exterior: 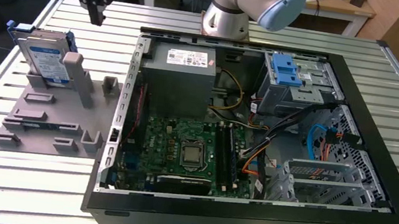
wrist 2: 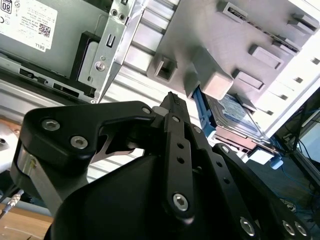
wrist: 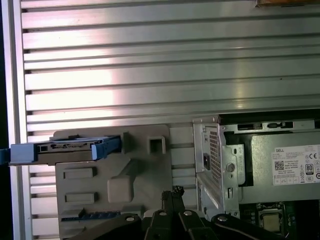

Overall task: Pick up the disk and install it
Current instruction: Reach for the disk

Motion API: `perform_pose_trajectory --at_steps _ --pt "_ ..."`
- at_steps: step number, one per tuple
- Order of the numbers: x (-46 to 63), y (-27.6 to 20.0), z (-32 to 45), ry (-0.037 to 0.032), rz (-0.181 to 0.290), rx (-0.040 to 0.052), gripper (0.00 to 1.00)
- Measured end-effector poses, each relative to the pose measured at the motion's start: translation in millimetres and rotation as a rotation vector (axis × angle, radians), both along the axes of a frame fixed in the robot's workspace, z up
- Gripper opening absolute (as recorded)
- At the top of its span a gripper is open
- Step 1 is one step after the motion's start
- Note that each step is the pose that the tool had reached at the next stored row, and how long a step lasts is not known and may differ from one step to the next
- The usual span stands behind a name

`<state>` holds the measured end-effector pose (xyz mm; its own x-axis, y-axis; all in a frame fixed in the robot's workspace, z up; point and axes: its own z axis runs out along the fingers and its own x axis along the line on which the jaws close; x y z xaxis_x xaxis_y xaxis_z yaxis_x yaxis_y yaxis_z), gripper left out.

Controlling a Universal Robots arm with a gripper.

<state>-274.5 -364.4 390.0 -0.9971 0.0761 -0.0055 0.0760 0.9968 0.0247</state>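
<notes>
Jaws pinched together, empty. Disk (exterior: 43,54) below them, apart, upright in grey stand (exterior: 43,126). Likely stiff, heavyish, shock-sensitive, smooth metal; best gripped across flat faces near top edge.

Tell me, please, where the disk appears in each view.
Exterior view: the disk stands on edge in the grey stand, at the exterior view's left.
Second wrist view: the disk lies behind the stand's block.
First wrist view: the disk shows edge-on at the stand's end.
Shared landmark: the grey stand.
</notes>
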Motion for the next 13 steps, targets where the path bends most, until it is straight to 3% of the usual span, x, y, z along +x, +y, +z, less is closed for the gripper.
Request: perform_pose_trajectory --at_steps 13 --pt "-7.9 1.5 -0.3 -0.0001 0.0 0.0 0.11"
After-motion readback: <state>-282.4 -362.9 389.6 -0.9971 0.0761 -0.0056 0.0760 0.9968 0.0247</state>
